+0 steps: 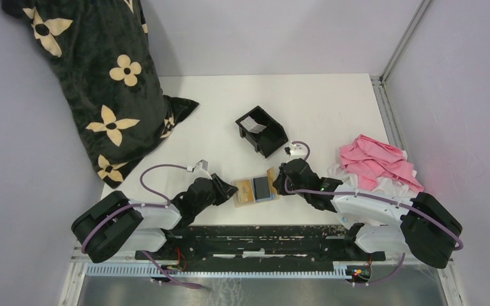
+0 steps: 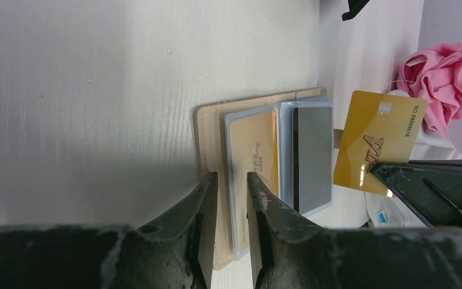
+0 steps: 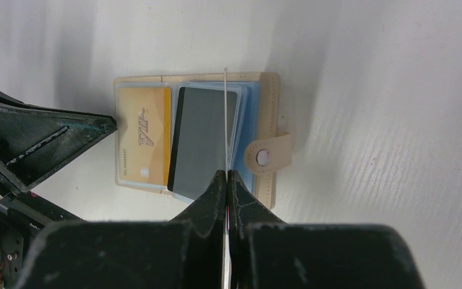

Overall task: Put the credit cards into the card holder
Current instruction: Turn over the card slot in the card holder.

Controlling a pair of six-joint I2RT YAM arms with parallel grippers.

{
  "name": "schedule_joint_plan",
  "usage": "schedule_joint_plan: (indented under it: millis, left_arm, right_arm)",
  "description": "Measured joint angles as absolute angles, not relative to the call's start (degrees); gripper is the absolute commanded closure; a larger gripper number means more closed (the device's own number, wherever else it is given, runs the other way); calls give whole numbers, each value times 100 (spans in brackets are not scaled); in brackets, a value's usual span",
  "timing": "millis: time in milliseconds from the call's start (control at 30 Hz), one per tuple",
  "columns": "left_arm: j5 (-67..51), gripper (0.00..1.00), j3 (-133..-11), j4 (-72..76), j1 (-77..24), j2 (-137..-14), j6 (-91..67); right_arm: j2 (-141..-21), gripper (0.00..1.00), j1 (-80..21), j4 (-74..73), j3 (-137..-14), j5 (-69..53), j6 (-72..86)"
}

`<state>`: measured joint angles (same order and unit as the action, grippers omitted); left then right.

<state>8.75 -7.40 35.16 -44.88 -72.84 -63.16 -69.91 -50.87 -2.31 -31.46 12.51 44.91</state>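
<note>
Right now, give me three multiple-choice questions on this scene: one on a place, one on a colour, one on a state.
1. Where is the pale card? A in the black tray; B on the pink cloth; C on the blanket.
2. The card in the right tool is: A blue; B gold; C red.
3. The holder is: A lying open; B snapped shut; C standing on edge.

Answers: 1 A, the top view shows it inside the tray. 2 B, the left wrist view shows its gold face. 3 A, its sleeves face up and the snap tab is undone.
</note>
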Motion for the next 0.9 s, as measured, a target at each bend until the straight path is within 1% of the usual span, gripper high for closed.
schedule_joint_plan:
  millis: [900]
  left_arm:
    - [893, 68, -709, 3573, -4515, -7284, -6316]
  right_arm:
    - [-7006, 99, -5240, -443, -3153, 1474, 4495]
